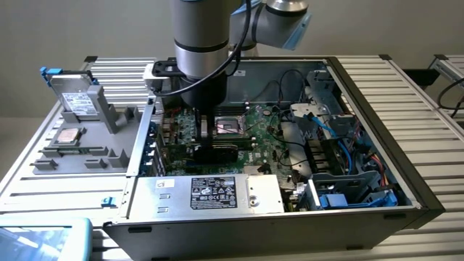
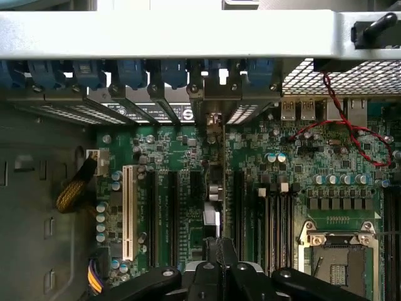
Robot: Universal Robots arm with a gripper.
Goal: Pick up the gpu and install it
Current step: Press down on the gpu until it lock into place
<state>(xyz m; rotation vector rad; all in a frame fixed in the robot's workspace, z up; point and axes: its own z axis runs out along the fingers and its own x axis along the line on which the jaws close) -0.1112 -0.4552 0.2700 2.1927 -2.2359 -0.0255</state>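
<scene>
Green gpu [image 2: 216,182] stands edge-on in a motherboard [image 2: 301,182] slot, below my closed gripper [image 2: 220,251] inside the case [image 1: 377,92]; installing is underway, and seating likely demands straight, even downward pressure.

An open computer case [image 1: 377,179] is seen lying on the counter [image 1: 427,109]. The tool [image 1: 210,142] is lowered inside it, closed above the gpu [image 1: 214,153], which stands upright on the motherboard [image 1: 254,128]. A power supply [image 1: 210,194] is set nearby.
</scene>
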